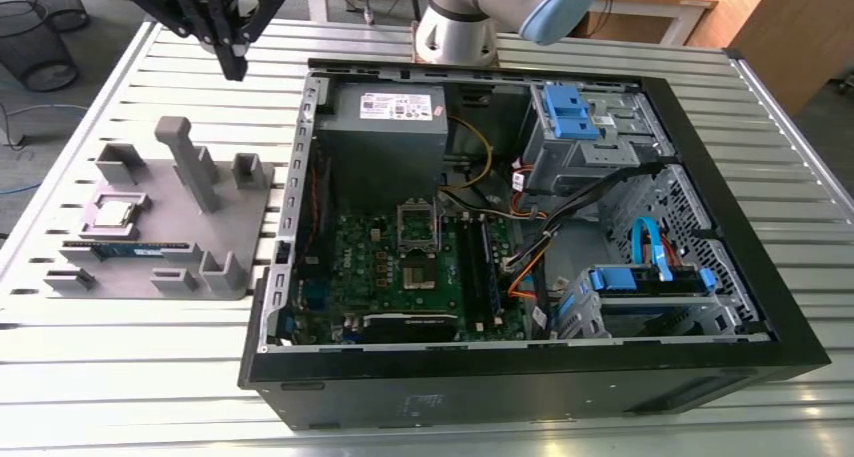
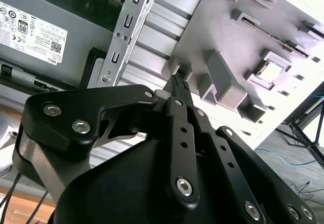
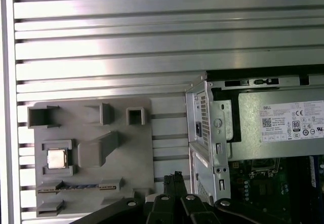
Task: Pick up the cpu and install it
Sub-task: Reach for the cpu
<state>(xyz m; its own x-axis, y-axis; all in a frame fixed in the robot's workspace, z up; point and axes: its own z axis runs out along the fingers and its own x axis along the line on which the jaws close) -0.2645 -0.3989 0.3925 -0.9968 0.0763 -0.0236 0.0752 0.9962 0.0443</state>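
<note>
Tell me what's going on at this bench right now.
A robot arm is set to install the cpu into the open computer case. The cpu has not been picked up yet: it lies in its pocket on the grey holder beside the case. The tool hangs above the slatted table, roughly between holder and case, shut with nothing in it.
</note>
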